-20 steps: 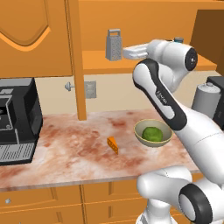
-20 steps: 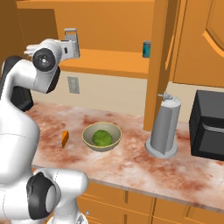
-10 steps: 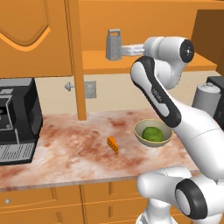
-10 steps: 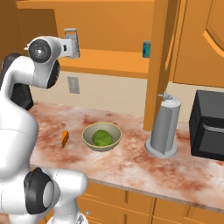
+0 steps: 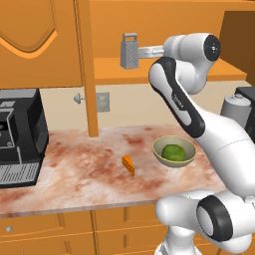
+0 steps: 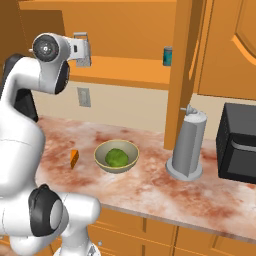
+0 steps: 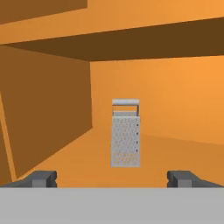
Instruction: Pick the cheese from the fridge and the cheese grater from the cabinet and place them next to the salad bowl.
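A: Change against the frame a second ago is noted: the gripper [image 7: 112,178] has been carried closer to the cheese grater [image 5: 129,51], with the forearm raised level with the shelf of the cabinet [image 5: 164,74]. The cheese [image 5: 129,165] and the salad bowl [image 5: 174,151] are unchanged in place.

B: Finger state?

A: The fingers [image 7: 41,178] are spread wide and nothing is held. In the hand view the grater stands upright on the shelf, centred between the two tips and apart from both.

B: Surroundings and obstructions?

A: In the left base view the cheese is seen on the counter [image 5: 74,174] at 8 o'clock from the bowl, near but not touching. A cabinet post [image 5: 87,69] stands at 9 o'clock from the grater. The coffee machine [image 5: 19,137] is at the far 9 o'clock edge. Nothing is seen between the tips and the grater.

B: Differences between views?

A: A teal can [image 6: 168,56] on the shelf and a grey cylinder [image 6: 188,145] at 3 o'clock from the bowl are recorded in the right base view. The cabinet's inner side wall and the grater's perforated face are resolved in the hand view.
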Robot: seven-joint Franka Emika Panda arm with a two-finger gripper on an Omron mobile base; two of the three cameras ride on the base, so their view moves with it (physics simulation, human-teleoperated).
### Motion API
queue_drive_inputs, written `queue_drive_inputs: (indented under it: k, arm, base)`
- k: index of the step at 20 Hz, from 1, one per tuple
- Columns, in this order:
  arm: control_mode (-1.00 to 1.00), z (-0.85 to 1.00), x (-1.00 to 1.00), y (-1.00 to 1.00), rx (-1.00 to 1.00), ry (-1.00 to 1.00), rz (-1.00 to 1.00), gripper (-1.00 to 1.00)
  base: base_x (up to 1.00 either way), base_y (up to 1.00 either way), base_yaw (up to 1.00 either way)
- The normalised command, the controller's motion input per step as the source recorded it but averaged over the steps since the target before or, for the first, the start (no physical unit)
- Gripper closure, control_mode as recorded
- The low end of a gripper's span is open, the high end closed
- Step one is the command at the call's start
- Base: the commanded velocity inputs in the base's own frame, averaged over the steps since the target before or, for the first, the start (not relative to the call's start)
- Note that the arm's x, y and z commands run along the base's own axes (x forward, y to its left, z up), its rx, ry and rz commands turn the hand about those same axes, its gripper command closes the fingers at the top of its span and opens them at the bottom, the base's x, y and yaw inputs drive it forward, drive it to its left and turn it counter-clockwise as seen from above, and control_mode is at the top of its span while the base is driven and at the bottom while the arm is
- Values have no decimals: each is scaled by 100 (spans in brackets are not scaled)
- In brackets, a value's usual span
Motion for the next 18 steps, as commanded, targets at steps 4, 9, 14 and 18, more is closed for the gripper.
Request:
queue_drive_inputs:
  k: [4, 9, 14, 18]
  arm:
    - [-100, -9, 13, -4, -2, -1, 0, -100]
    - [-100, -11, 11, -2, -3, -1, 0, -100]
    - [-100, 0, 11, -3, 0, -1, 0, -100]
    - [-100, 0, 19, -7, 0, 0, 0, -100]
  base:
    - [0, 0, 0]
    - [0, 0, 0]
    - [0, 0, 0]
    - [0, 0, 0]
